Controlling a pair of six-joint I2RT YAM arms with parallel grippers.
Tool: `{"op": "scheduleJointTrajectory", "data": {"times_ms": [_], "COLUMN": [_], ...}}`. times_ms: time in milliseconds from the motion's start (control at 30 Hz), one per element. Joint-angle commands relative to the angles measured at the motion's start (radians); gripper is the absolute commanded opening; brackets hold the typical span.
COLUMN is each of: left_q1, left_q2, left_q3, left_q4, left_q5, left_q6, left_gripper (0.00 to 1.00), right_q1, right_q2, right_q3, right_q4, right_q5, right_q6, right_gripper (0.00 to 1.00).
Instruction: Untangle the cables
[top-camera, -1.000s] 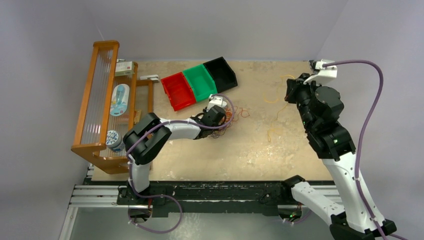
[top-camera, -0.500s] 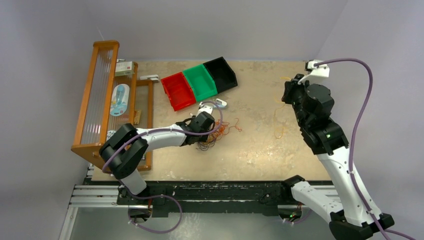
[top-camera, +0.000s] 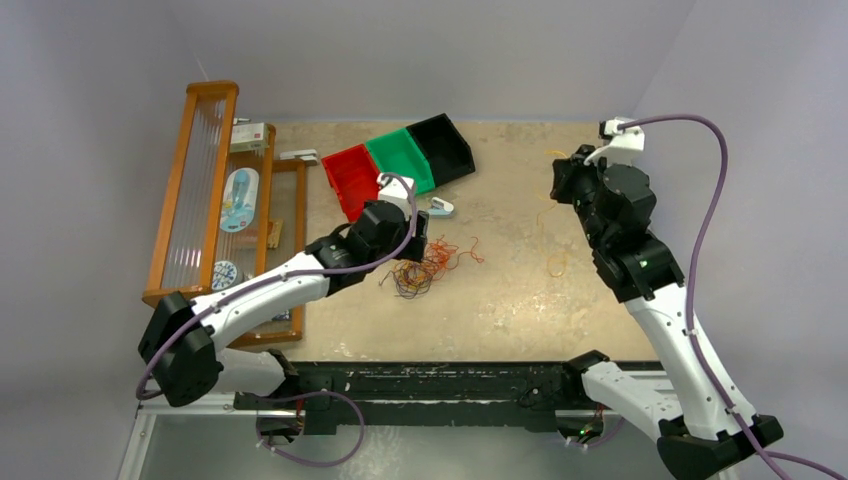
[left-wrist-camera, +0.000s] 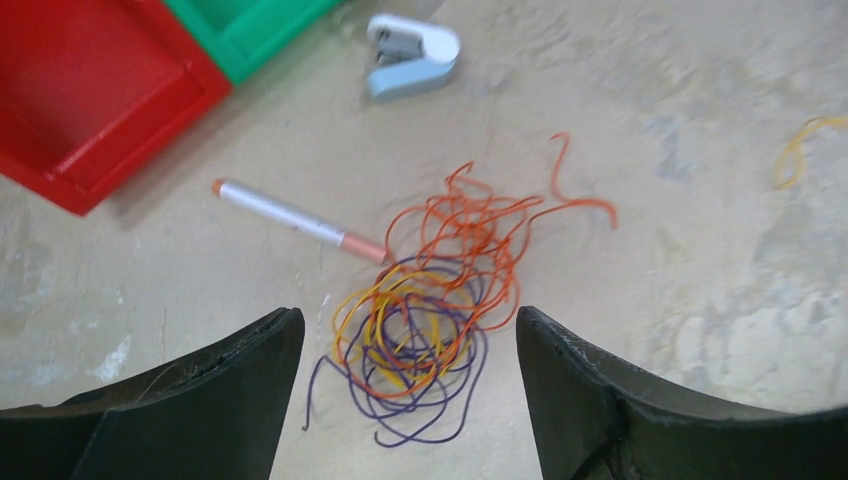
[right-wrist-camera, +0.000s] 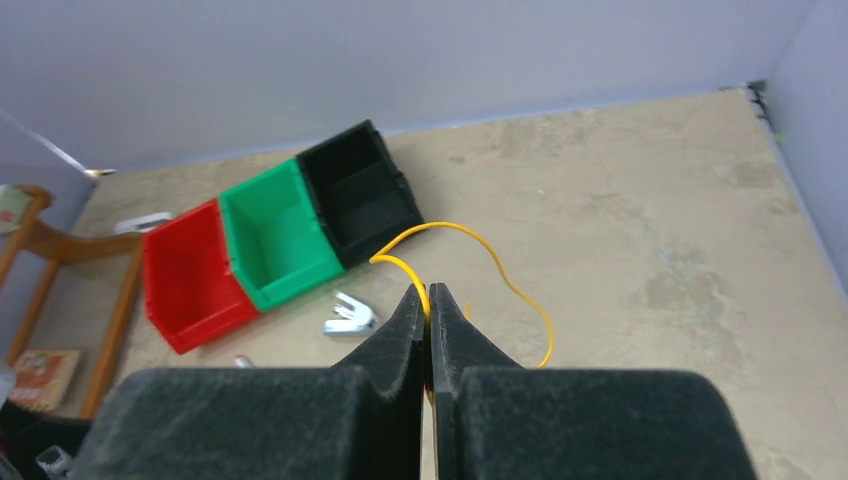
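Right hand (right-wrist-camera: 430, 293) pinched on thin, looping yellow cable (right-wrist-camera: 440, 225).

End of yellow cable (right-wrist-camera: 450, 224) behind right jaws, apparently pinched

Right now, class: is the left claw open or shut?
Open: the left claw hangs above the cables, fingers wide apart, gripping nothing.

On my feed the mottled beige bench (left-wrist-camera: 700, 300) looks matt and rough, like worn stone. The red plastic bin (left-wrist-camera: 90, 90), green plastic bin (left-wrist-camera: 250, 25) and black plastic bin (right-wrist-camera: 355, 195) are smooth, faintly glossy. The tangled orange, yellow and purple cables (left-wrist-camera: 430, 310) and the single yellow cable (right-wrist-camera: 445, 225) wear slick plastic sheathing. The silver pen (left-wrist-camera: 290, 216) looks metallic; the orange wooden rack (top-camera: 212, 88) varnished.
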Motion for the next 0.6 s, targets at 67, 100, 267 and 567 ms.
{"op": "scheduleJointTrajectory", "data": {"times_ms": [67, 100, 267, 567], "left_q1": [0.002, 0.002, 0.002, 0.002], "left_q2": [-0.053, -0.047, 0.03, 0.081], "left_q3": [0.055, 0.054, 0.054, 0.112], "left_q4": [0.142, 0.166, 0.336, 0.368], "left_q5": [0.083, 0.112, 0.285, 0.298], "left_q6": [0.059, 0.063, 0.061, 0.065], "left_gripper": [0.77, 0.77, 0.77, 0.77], "right_q1": [-0.001, -0.001, -0.001, -0.001], "right_q2": [-0.005, 0.0, 0.031, 0.148], "right_q3": [0.037, 0.051, 0.097, 0.21], "right_q4": [0.161, 0.162, 0.185, 0.264], "right_q5": [-0.124, -0.13, -0.16, -0.17], "right_q6": [0.017, 0.015, 0.02, 0.012], "right_gripper": [0.0, 0.0, 0.0, 0.0]}}
